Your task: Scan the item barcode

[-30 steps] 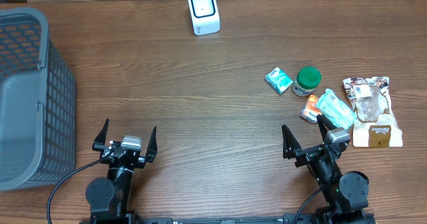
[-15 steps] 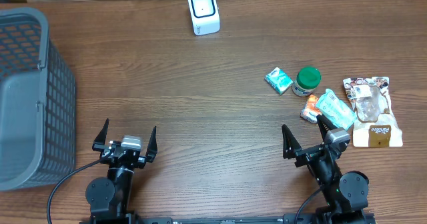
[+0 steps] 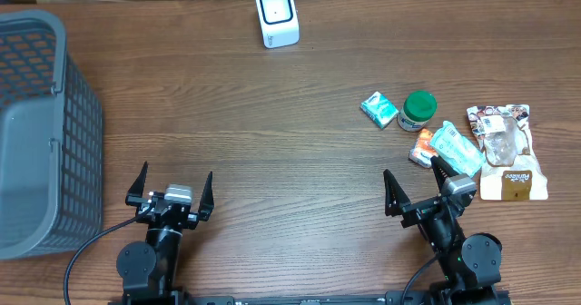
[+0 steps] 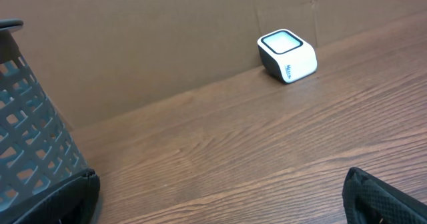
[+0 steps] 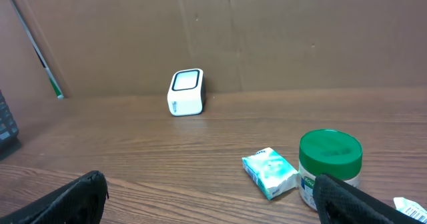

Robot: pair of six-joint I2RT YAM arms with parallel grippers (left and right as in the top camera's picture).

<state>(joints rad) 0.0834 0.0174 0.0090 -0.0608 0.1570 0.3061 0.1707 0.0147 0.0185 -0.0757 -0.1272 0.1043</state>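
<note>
1. Both arms sit low at the near edge of the wooden table (image 3: pixel 272 132), wrists aimed across the wood toward the far side.
2. The left gripper (image 3: pixel 174 180) has its jaws spread wide and holds nothing, with bare wood under it.
3. The right gripper (image 3: pixel 411 171) is just as wide and just as empty. Its outer finger runs up beside the item pile, and from above I cannot tell whether it touches.
4. The items lie in a cluster on the right: a small teal packet (image 3: pixel 379 110), a green-lidded jar (image 3: pixel 418 111) just beside it, an orange packet (image 3: pixel 422 147) tucked under a light teal pouch (image 3: pixel 454 148), and a clear-and-brown snack bag (image 3: pixel 504 151) furthest right.
5. The white barcode scanner (image 3: pixel 277 15) stands at the far edge near the middle, well apart from both grippers and the pile.
6. Only the overhead view takes in the whole cluster. The right wrist view catches just the teal packet, the jar and a corner of the light teal pouch, with the scanner beyond.
7. That same wrist view also shows a thin green-tipped rod (image 5: pixel 40 57) leaning on the cardboard wall (image 5: pixel 267 37).
8. The left wrist view shows the scanner and the lattice side of the grey basket (image 3: pixel 36 132), but none of the items.
</note>
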